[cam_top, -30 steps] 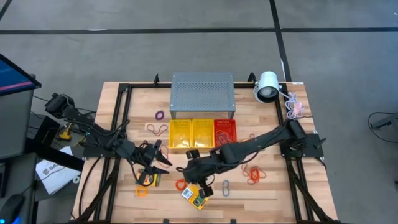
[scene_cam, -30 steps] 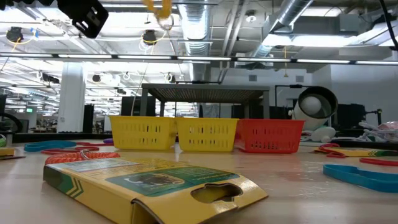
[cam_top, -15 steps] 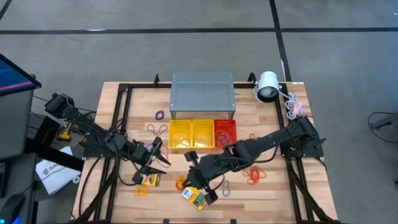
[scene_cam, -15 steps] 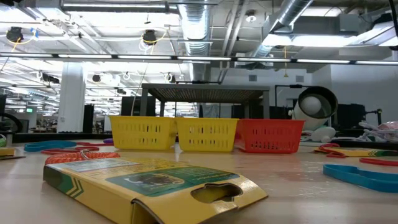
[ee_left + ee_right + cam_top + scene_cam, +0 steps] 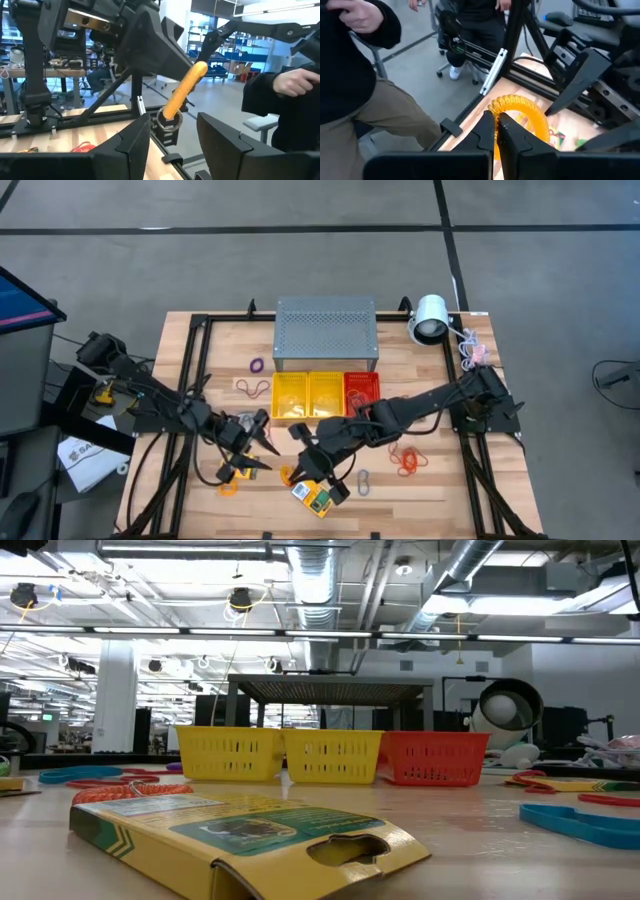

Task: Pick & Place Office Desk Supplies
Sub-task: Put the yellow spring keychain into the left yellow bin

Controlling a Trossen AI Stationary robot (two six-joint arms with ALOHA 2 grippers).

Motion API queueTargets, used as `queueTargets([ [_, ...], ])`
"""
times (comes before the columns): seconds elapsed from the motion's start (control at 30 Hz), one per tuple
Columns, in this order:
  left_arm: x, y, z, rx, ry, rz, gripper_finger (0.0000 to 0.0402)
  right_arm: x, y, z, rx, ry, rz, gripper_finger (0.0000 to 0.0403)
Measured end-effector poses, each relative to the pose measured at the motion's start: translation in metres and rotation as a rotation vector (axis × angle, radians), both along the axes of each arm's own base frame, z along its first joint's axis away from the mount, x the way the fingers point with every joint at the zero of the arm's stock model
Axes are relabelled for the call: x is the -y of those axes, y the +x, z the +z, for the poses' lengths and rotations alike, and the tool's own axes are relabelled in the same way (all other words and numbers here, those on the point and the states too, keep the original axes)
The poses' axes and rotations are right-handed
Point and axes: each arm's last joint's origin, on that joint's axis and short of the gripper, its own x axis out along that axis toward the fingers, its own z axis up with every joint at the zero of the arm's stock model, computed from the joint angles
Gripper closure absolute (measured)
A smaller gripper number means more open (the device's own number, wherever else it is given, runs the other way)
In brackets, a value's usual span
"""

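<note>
Near the counter's front edge, a thin orange band loop [image 5: 520, 112] is pinched in the closed right end effector [image 5: 300, 473]; left end effector [image 5: 256, 450] part-open, empty. Most supplies remain unsorted.

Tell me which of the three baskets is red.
The right-hand basket of the row, nearest the right arm's base. The other two baskets beside it are yellow.

Pale wooden table [image 5: 440, 480], perforated grey metal box [image 5: 326, 332]
</note>
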Motion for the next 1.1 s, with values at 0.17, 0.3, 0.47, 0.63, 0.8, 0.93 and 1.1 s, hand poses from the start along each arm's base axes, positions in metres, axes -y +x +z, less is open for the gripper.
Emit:
queueTargets([
  [0.17, -0.001, 0.007, 0.009, 0.026, -0.003, -0.016, 0.0243, 0.000, 0.000, 0.001, 0.012, 0.014, 0.025, 0.0403],
  [0.3, 0.000, 0.016, 0.014, 0.028, 0.006, -0.037, 0.0243, 0.000, 0.000, 0.001, 0.014, 0.009, 0.029, 0.0403],
  [0.47, 0.003, 0.025, 0.015, 0.014, 0.021, -0.074, 0.0243, -0.001, 0.000, 0.001, 0.010, 0.016, 0.049, 0.0403],
  [0.63, 0.005, 0.029, 0.016, 0.005, 0.025, -0.079, 0.0243, -0.001, -0.001, 0.000, -0.002, 0.013, 0.051, 0.0403],
  [0.8, 0.006, 0.028, 0.016, 0.003, 0.022, -0.098, 0.0243, -0.001, -0.001, 0.000, 0.000, 0.007, 0.053, 0.0403],
  [0.93, 0.008, 0.027, 0.016, 0.012, 0.025, -0.152, 0.0243, 0.002, 0.000, -0.001, -0.007, 0.005, 0.048, 0.0403],
  [1.1, 0.008, 0.027, 0.017, 0.013, 0.025, -0.155, 0.0243, 0.005, 0.001, -0.001, -0.009, 0.003, 0.041, 0.0403],
])
